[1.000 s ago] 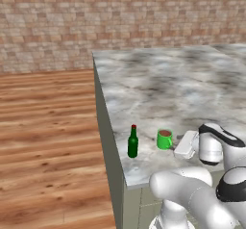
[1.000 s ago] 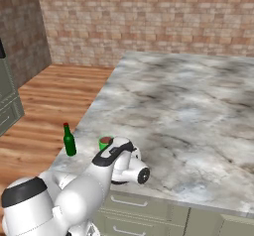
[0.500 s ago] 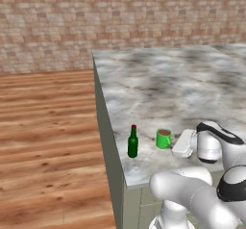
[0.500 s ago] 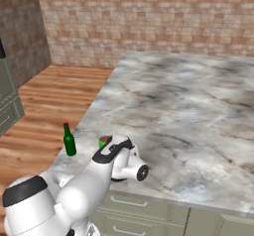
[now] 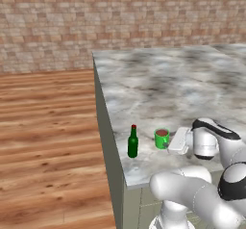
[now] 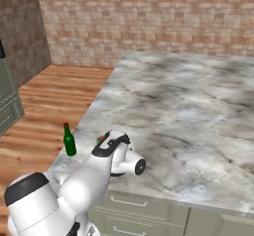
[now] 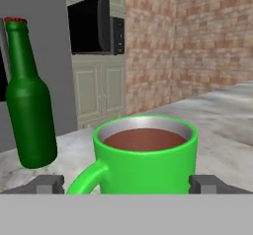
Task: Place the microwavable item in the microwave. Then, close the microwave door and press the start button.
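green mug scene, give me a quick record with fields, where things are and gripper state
mug: bright green mug with brown liquid, upright on the marble counter near its corner
gripper: gripper open, level with the mug, one fingertip on each side, not closed on it
bottle: dark green bottle with red cap, upright, beside the mug, apart from it
microwave: black microwave across the room, set in cabinets
task stage: mug not yet lifted

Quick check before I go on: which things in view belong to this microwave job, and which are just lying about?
Belongs to the job:
- green mug of brown liquid
- microwave
- gripper, open at the mug

Just lying about:
- green bottle beside the mug
- marble counter
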